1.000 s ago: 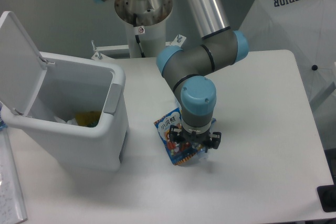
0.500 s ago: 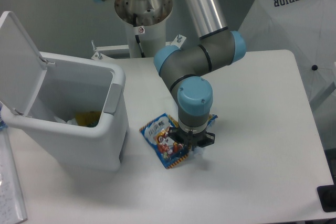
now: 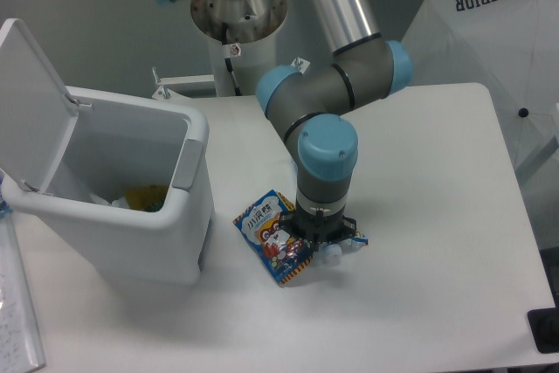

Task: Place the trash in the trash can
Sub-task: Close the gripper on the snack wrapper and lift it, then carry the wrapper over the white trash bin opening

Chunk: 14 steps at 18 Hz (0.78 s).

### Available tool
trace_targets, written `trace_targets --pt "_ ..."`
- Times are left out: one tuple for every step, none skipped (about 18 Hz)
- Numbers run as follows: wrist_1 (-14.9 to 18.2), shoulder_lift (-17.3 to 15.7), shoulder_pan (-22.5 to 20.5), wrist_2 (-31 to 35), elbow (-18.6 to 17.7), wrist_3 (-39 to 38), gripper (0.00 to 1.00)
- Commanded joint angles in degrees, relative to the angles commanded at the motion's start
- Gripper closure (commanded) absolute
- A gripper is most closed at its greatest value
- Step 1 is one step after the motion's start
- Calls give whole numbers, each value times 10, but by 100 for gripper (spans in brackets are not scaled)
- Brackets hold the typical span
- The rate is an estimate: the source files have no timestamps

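pincer (image 3: 321, 242) fingertips hidden under wrist | snack bag (image 3: 272, 238) right edge covered — bin contents unclear

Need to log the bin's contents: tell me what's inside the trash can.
Through the open trash can, a yellow-orange item and some pale scraps show at the bottom. The near wall hides the rest of the floor.

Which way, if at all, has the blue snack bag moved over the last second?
Yes. The blue snack bag has slid left across the table, closer to the white trash can, with the gripper right beside it.
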<state>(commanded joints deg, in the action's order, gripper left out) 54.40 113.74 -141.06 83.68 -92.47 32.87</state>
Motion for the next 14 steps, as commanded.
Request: trace_targets --pt "-1 -18 -9 -13 3 0 100" --pt "-1 -28 -17 -30 9 0 100" --pt "0 -30 -23 -48 15 0 100" --pt "0 -34 -27 -65 23 0 100" --pt "1 -50 -34 -84 30 -3 100" --pt "2 -59 -41 -106 36 -11 100" --pt "2 -62 -47 -128 46 -24 100" --pt "2 -63 -52 -149 57 -34 100" --pt "2 -64 -58 -170 69 -47 100" --pt "2 -67 -64 -188 83 -63 100" --pt "2 -67 -68 -205 97 -82 100" --pt "2 -67 -69 -221 110 -98 100" --pt "2 -68 -70 -235 122 -112 100" --pt "2 -68 -72 -249 128 -124 100"
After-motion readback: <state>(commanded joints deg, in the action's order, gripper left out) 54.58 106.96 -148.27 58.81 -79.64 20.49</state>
